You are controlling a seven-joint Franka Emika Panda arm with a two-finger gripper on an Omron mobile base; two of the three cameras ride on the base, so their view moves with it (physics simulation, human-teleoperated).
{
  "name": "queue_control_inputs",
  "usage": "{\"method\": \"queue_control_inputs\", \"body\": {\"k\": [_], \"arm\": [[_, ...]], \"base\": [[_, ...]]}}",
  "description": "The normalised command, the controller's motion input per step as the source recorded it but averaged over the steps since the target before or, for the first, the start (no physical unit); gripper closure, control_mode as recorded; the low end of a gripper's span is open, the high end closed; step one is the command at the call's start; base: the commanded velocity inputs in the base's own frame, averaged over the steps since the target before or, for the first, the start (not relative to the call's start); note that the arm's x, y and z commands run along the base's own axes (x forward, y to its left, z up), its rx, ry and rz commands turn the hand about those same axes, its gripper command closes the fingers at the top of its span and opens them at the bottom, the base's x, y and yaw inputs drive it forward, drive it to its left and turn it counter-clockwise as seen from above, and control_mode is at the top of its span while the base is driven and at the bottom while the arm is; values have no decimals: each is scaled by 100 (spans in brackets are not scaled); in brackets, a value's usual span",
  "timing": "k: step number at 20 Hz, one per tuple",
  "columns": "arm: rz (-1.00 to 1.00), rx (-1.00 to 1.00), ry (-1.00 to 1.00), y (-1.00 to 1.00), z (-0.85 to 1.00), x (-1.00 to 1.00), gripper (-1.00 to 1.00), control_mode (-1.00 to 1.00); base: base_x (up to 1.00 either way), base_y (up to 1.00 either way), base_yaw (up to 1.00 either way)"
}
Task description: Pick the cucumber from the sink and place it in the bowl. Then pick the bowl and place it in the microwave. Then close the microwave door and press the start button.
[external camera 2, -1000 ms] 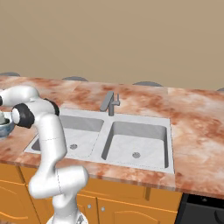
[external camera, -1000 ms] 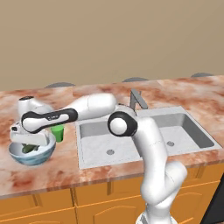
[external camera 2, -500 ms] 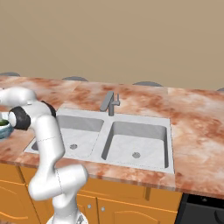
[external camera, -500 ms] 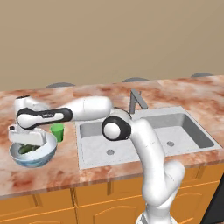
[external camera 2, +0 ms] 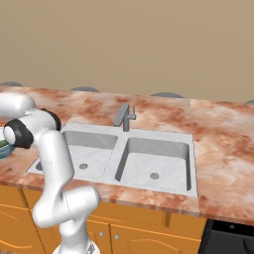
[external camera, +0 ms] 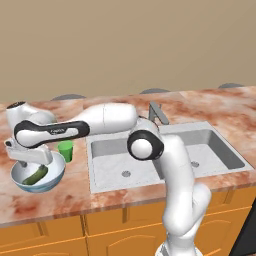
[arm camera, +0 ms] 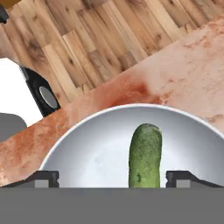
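Note:
The dark-green cucumber (external camera: pixel 35 175) lies loose inside the wide pale blue-grey bowl (external camera: pixel 56 173) on the counter, left of the sink (external camera: pixel 165 150). My gripper (external camera: pixel 31 160) hangs just above the bowl, open, with nothing between its fingers. In the hand view the cucumber (arm camera: pixel 145 155) rests on the white inside of the bowl (arm camera: pixel 78 131), between and beyond the spread fingertips (arm camera: pixel 46 178); my gripper (arm camera: pixel 113 178) stands wide of it. The bowl (external camera 2: pixel 4 149) peeks in at the left edge of the right base view. The microwave and its door are out of view.
A small bright-green cup (external camera: pixel 65 151) stands right behind the bowl, close to my hand. The grey faucet (external camera: pixel 157 114) rises behind the double sink (external camera 2: pixel 158 158). The counter's front edge runs just before the bowl, above orange cabinets.
My gripper has opened and let the cucumber go; it now lies in the bowl. The hand has barely shifted above the bowl.

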Motion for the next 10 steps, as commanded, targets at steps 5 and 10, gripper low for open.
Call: {"method": "queue_control_inputs", "body": {"k": [5,10], "arm": [[0,8,-3,-94,8,-80,-100,-100],[0,15,0,-98,0,-23,-100,-100]], "base": [[0,0,0],[0,0,0]]}}
